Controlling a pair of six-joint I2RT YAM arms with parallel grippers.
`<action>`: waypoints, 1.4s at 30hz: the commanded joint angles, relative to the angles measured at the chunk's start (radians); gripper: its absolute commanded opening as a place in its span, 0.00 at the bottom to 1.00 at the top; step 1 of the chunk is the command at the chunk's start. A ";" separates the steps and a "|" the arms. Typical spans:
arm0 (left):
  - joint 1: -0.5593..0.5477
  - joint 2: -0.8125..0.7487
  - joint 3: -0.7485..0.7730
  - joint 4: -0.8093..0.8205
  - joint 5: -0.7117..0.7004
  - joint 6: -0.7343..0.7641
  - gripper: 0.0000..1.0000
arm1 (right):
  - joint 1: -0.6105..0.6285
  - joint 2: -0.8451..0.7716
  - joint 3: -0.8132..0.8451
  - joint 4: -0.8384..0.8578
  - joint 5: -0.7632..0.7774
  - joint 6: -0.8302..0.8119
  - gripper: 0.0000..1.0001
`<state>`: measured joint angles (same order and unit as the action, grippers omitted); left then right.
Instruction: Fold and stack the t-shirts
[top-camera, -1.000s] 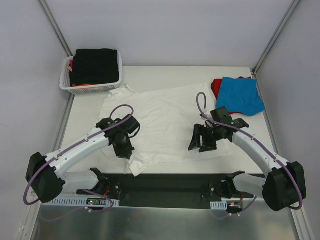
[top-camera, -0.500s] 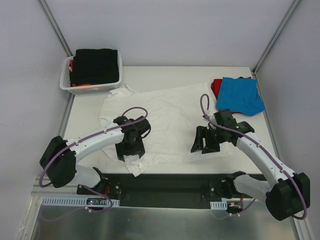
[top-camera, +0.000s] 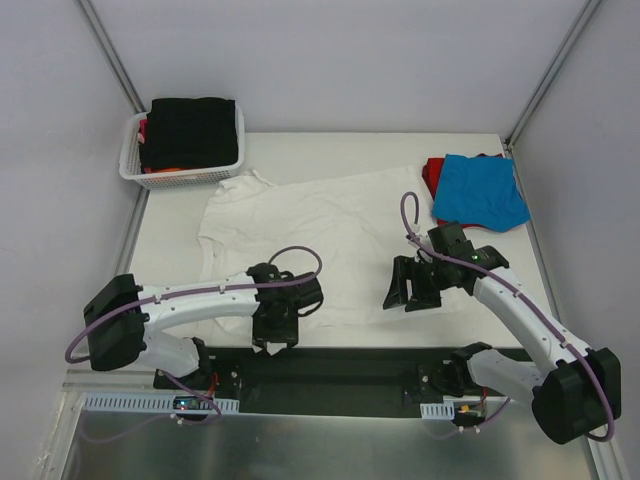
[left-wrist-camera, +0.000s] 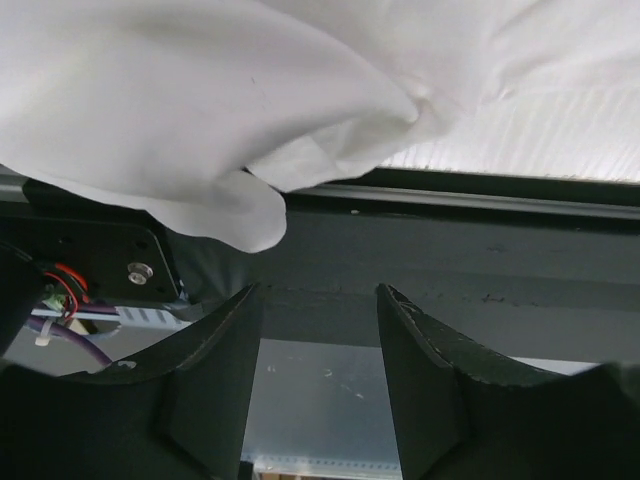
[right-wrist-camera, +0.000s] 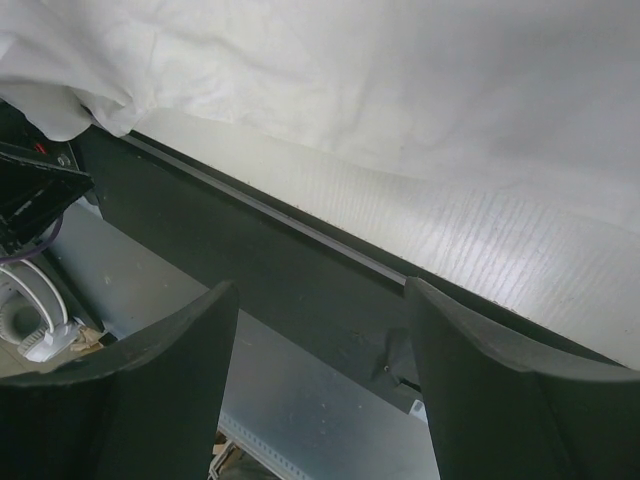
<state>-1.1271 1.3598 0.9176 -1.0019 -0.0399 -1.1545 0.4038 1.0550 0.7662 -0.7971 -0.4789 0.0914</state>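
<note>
Moved since a second ago: left gripper (top-camera: 272, 335), swung from the left-middle of the cloth to the near table edge, close to centre. Right gripper (top-camera: 405, 290) is almost where it was.

- Item 1: large plain white cotton t-shirt (top-camera: 330, 230). Spread open across the middle of the pale table (top-camera: 300, 145), unfolded. Its near-left corner laps over the table edge onto the black base rail (left-wrist-camera: 450, 260), just beyond the left fingers.
- Left gripper: fingers spread, nothing between them. The corner is judged to have just been let go.
- Right gripper: fingers spread wide, empty, poised by the near-right hem.
- Item 2: bright blue t-shirt (top-camera: 482, 190), folded, lying on a red t-shirt (top-camera: 431, 172) at the far-right corner. This is the stack so far.
- Item 3: black t-shirt (top-camera: 192, 130), in the white plastic lattice basket (top-camera: 128, 160) at far left, awaiting its turn.
- Assessment: flattening looks nearly finished and the first fold is not yet made. The overhanging corner likely needs drawing back first.
</note>
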 joint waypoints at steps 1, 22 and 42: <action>-0.072 0.010 -0.058 -0.007 0.018 -0.112 0.49 | 0.006 -0.019 0.008 -0.020 0.000 -0.025 0.71; -0.108 -0.041 -0.201 0.109 -0.268 -0.222 0.56 | 0.003 -0.095 0.007 -0.102 0.002 -0.051 0.71; -0.092 0.145 -0.039 -0.084 -0.321 -0.327 0.46 | 0.001 -0.191 -0.011 -0.149 0.016 -0.036 0.71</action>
<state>-1.2228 1.5726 0.9333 -0.9642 -0.3225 -1.3846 0.4038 0.8886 0.7597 -0.9157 -0.4744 0.0582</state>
